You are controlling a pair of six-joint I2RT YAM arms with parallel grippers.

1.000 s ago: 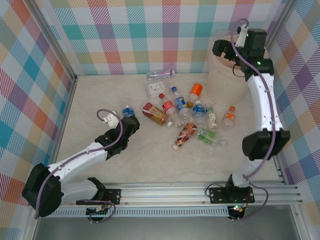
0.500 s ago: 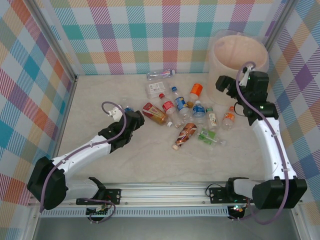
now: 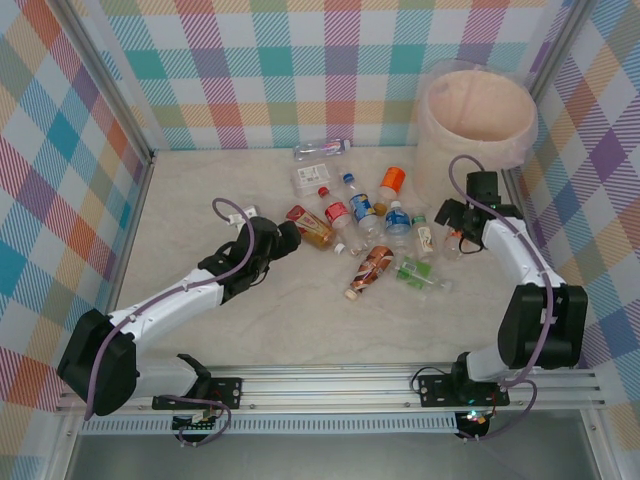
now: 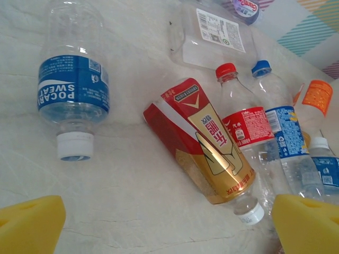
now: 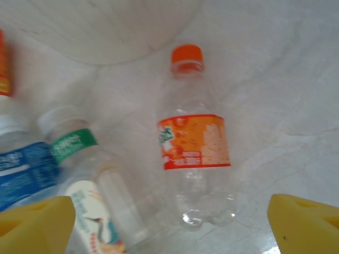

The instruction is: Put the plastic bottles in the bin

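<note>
Plastic bottles (image 3: 361, 208) tight together beside bin (image 3: 440, 158)

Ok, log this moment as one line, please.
left gripper: open, over red-gold bottle | right gripper: open, over orange-cap bottle | bin: upright, far right corner

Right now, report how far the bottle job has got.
Done: nothing I can confirm from the visible lining of the bin. In hand: nothing is gripped. The left pincer is open over the red-and-gold bottle, and the right pincer is open over the orange-capped bottle. Left: about a dozen bottles lie on the table.
</note>
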